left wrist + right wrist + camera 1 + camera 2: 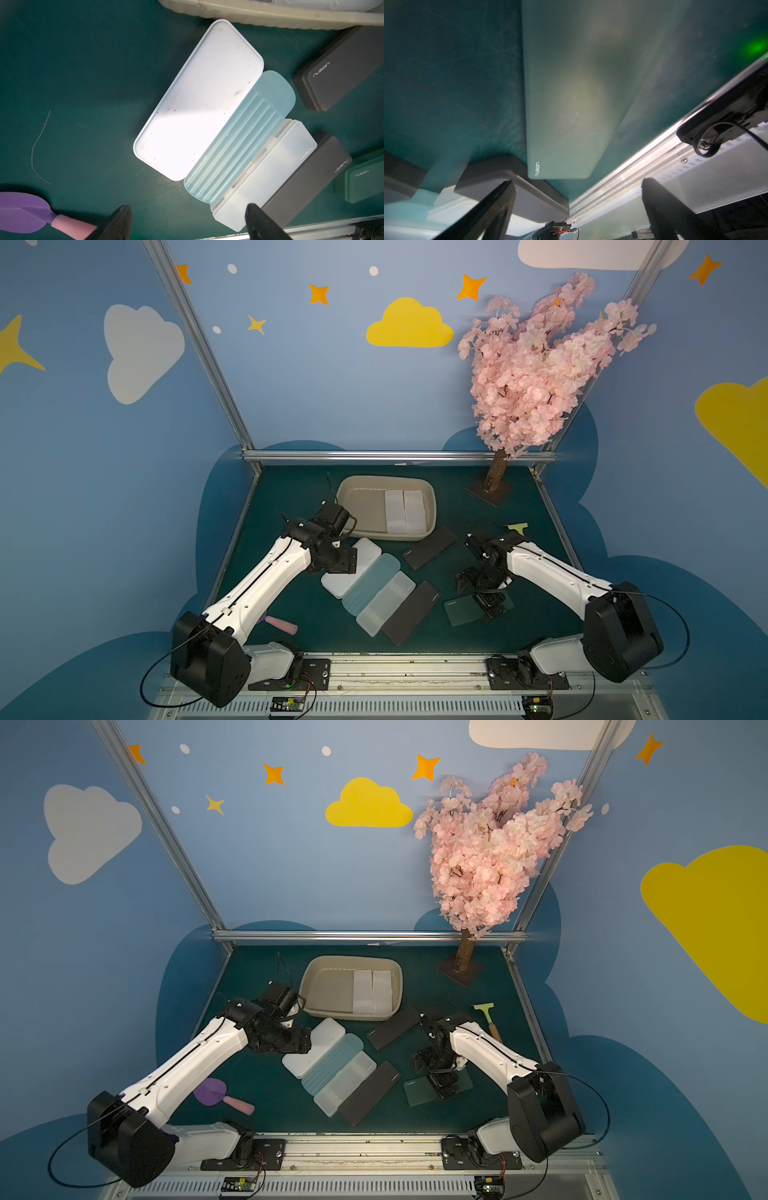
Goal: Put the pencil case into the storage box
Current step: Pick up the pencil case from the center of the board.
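Right tool [578, 182] hangs wide and empty over the green case [566, 93] at four o'clock on the counter [282, 489], jaws straddling its logo end, likely to pinch its width. Left tool [188, 207], also wide, hovers beside the white case [197, 99] toward nine. Box [345, 489] sits at twelve, two pale cases [405, 510] inside. Only the right wrist view shows that straddle; top views hide it under the arm.
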`<move>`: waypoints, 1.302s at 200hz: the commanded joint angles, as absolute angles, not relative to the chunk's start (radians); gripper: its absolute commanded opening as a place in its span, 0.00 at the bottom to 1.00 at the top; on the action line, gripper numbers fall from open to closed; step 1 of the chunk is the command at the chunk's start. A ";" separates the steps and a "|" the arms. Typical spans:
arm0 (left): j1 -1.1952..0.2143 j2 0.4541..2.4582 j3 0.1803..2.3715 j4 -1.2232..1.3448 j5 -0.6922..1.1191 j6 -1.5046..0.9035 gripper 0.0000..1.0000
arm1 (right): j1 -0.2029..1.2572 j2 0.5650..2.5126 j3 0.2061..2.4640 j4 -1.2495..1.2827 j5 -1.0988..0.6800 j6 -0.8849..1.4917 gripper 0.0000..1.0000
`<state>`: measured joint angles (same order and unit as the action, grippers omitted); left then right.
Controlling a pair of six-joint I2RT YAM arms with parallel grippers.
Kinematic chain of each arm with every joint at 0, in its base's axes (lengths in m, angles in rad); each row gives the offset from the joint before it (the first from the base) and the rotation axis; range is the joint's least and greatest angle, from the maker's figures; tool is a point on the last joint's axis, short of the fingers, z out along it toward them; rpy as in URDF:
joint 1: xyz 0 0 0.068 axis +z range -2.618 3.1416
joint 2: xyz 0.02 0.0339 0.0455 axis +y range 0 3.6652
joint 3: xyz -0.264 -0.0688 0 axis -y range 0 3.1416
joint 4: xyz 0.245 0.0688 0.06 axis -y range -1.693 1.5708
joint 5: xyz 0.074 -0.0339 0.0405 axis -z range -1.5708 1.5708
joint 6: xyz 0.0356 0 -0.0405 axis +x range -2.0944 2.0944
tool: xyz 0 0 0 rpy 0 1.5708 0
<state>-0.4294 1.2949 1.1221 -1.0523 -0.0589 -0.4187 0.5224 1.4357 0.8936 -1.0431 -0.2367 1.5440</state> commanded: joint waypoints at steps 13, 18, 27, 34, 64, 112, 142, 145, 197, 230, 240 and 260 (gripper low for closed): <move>-0.428 1.269 1.113 -1.054 -0.058 -0.415 0.89 | 0.535 1.487 0.910 -1.026 -0.196 1.585 0.98; -0.428 1.269 1.113 -1.055 -0.058 -0.416 0.89 | 0.535 1.491 0.908 -1.020 -0.194 1.589 0.99; -0.428 1.268 1.114 -1.054 -0.058 -0.417 0.88 | 0.535 1.499 0.905 -1.008 -0.190 1.595 0.99; -0.429 1.271 1.116 -1.055 -0.060 -0.416 0.88 | 0.536 1.507 0.905 -0.998 -0.191 1.600 0.99; -0.427 1.273 1.121 -1.055 -0.058 -0.414 0.88 | 0.535 1.559 0.898 -0.979 -0.216 1.591 0.99; -0.427 1.276 1.122 -1.060 -0.063 -0.408 0.88 | 0.562 1.589 0.849 -0.935 -0.240 1.603 0.99; -0.430 1.279 1.120 -1.063 -0.063 -0.407 0.88 | 0.571 1.600 0.830 -0.924 -0.239 1.605 0.98; -0.429 1.279 1.120 -1.062 -0.063 -0.408 0.88 | 0.571 1.601 0.828 -0.922 -0.240 1.607 0.99; -0.434 1.291 1.132 -1.066 -0.079 -0.401 0.85 | 0.577 1.595 0.793 -0.886 -0.179 1.609 0.93; -0.436 1.304 1.144 -1.068 -0.092 -0.398 0.83 | 0.575 1.591 0.818 -0.897 -0.140 1.556 0.82; -0.436 1.309 1.154 -1.071 -0.099 -0.395 0.83 | 0.577 1.595 0.836 -0.921 -0.130 1.519 0.80; -0.434 1.322 1.173 -1.083 -0.122 -0.387 0.83 | 0.577 1.590 0.887 -0.985 -0.097 1.434 0.75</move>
